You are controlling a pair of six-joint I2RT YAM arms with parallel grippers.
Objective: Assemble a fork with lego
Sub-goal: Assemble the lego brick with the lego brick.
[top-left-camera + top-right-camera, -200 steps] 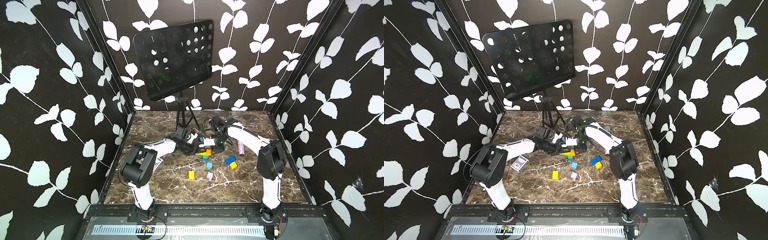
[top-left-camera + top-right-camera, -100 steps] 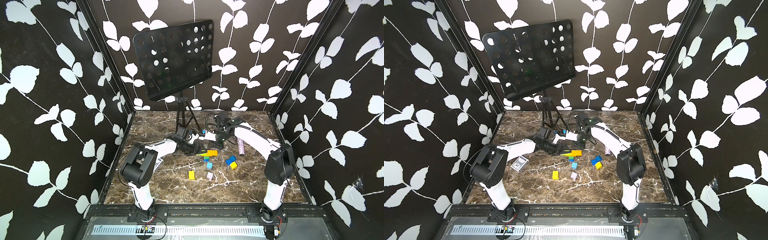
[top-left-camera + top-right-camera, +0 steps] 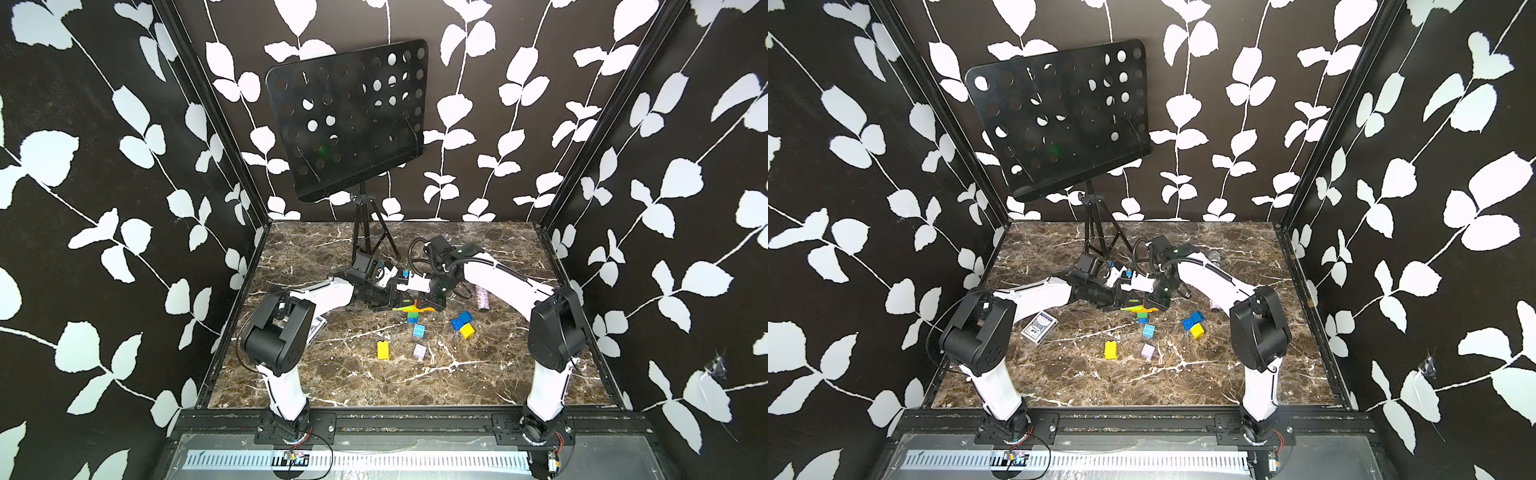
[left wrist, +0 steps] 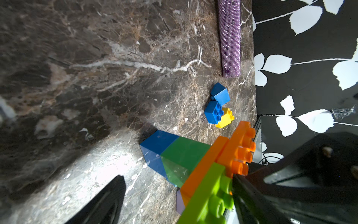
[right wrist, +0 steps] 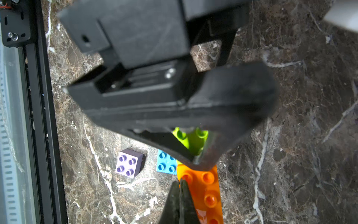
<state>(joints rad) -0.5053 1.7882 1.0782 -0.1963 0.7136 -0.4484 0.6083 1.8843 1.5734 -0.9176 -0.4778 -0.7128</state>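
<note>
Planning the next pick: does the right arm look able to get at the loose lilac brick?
Likely yes: the lilac brick lies alone on bare table near the right gripper, with nothing over it. The shut jaws must open first.

We reach our left arm (image 3: 328, 293) and right arm (image 3: 503, 278) low and inward, elbows bent. Our left gripper (image 3: 405, 305) has its jaws wide, one finger (image 4: 108, 199) well apart from its partner. Our right gripper (image 3: 432, 302) sits just ahead of the left tips, pointing back at them, its fingertips (image 5: 172, 201) pressed together.
</note>
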